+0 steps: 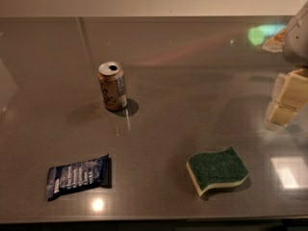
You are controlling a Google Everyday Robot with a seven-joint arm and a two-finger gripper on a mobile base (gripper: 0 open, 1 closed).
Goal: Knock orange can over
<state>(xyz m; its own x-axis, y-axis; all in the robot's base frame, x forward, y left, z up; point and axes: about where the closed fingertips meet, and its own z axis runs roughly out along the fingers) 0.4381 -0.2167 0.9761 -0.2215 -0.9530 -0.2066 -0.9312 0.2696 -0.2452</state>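
Observation:
The orange can [112,86] stands upright on the grey table [192,57], left of centre, with its silver top and pull-tab hole showing and a white label panel on its right side. My gripper [285,101] hangs at the right edge of the view, above the table and far to the right of the can. Its two pale yellow fingers [293,88] are seen from the side. Nothing shows between them.
A green and yellow sponge [217,170] lies at the front right. A dark blue snack packet [78,176] lies at the front left. The table's front edge runs along the bottom of the view. A wall stands behind the table.

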